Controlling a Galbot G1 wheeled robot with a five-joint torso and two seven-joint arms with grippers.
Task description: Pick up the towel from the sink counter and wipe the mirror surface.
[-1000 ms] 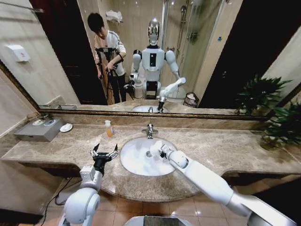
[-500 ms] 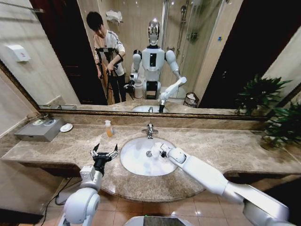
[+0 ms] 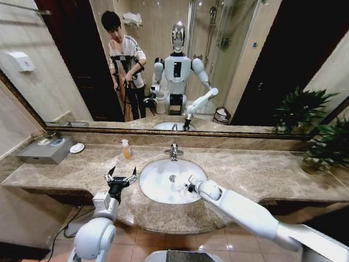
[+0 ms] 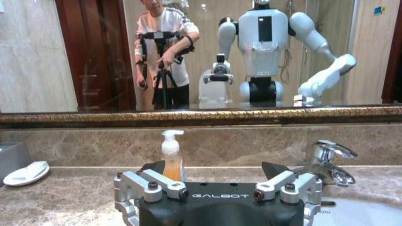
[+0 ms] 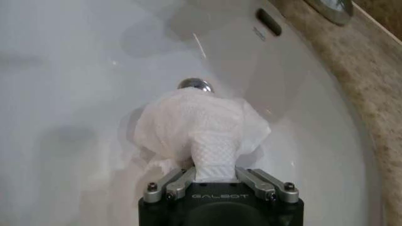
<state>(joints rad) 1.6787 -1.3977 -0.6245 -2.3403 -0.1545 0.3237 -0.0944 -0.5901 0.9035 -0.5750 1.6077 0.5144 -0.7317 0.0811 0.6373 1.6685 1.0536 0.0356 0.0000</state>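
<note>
The white towel (image 5: 201, 127) hangs bunched from my right gripper (image 5: 213, 176), which is shut on it just over the drain (image 5: 195, 84) of the oval basin (image 5: 75, 94). In the head view my right gripper (image 3: 189, 186) holds the towel (image 3: 180, 188) low inside the basin (image 3: 155, 188), right of its centre. The marble sink counter (image 3: 262, 169) runs beneath the wide mirror surface (image 3: 245, 65). My left gripper (image 3: 121, 177) stands open above the counter, just left of the basin. In the left wrist view my left gripper (image 4: 220, 184) faces the mirror (image 4: 82, 56) with nothing between its fingers.
A chrome tap (image 3: 173, 151) stands behind the basin. A soap bottle (image 3: 126, 148), a small white dish (image 3: 77, 148) and a grey box (image 3: 46, 150) sit at the back left. A potted plant (image 3: 327, 147) stands at the right end.
My right gripper has drawn back toward the basin's front with the towel still in it. The left arm has not moved.
</note>
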